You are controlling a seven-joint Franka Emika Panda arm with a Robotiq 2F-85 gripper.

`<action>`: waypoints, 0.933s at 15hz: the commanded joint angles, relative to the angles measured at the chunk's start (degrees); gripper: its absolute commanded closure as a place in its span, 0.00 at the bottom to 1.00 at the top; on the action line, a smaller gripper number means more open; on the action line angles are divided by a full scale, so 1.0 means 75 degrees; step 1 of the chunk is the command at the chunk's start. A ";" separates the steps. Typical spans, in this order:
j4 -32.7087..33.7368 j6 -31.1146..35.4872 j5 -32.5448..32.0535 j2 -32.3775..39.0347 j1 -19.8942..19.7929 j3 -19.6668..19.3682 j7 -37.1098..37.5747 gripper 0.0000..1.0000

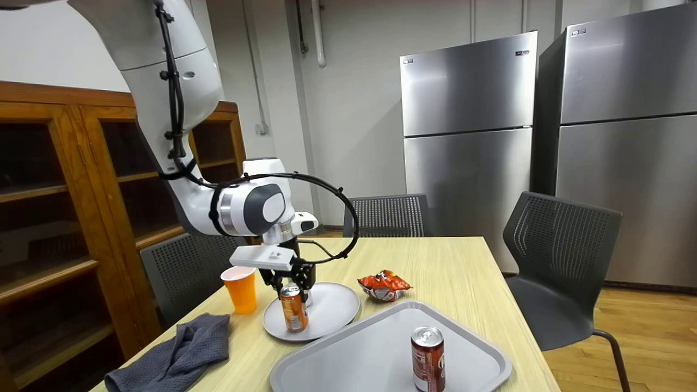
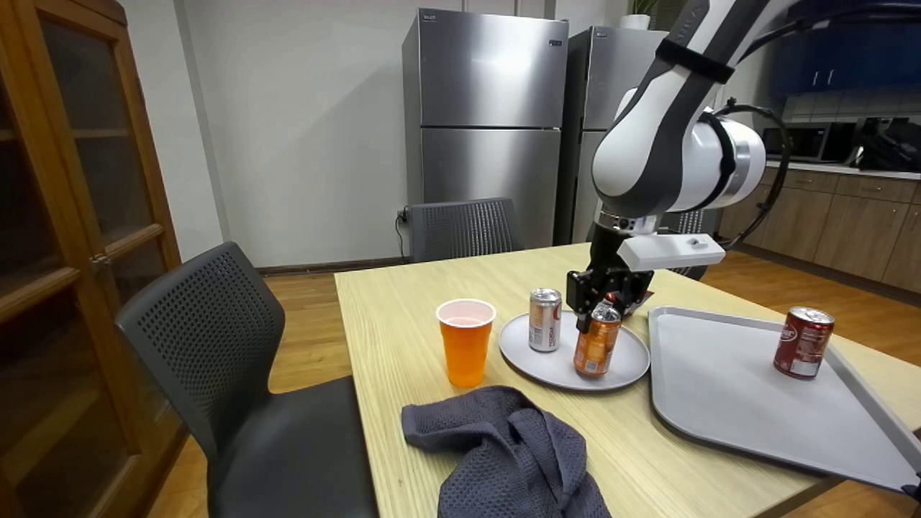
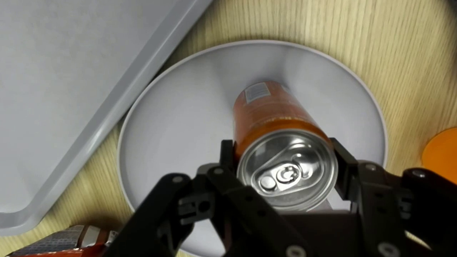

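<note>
My gripper [image 3: 282,155] has its black fingers against both sides of an orange can [image 3: 276,107] with a silver top. The can is over a round light grey plate [image 3: 171,125] and leans a little in an exterior view [image 2: 597,349]; I cannot tell whether its base touches the plate. The gripper is low over the plate in both exterior views [image 1: 293,294] [image 2: 603,313]. A silver can [image 2: 545,320] stands upright on the plate beside it, partly hidden behind the gripper in an exterior view [image 1: 309,299]. It is mostly hidden under the gripper in the wrist view.
A grey tray [image 2: 705,374] bearing a dark red can [image 2: 804,342] lies beside the plate. An orange cup [image 2: 465,352], a dark grey cloth [image 2: 511,453] and a red chip bag [image 1: 384,286] are also on the table [image 1: 435,261]. Chairs [image 1: 561,272] stand around it.
</note>
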 commanded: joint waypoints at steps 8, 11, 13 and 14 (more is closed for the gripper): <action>0.0060 -0.0289 -0.0027 -0.0246 -0.0028 0.0070 -0.0120 0.00; -0.0049 -0.0339 0.0111 -0.0559 -0.0135 0.0190 -0.0241 0.00; -0.0066 -0.0572 0.0120 -0.0785 -0.0121 0.0157 -0.0184 0.00; -0.0095 -0.0691 0.0202 -0.0930 -0.0165 0.0177 -0.0200 0.00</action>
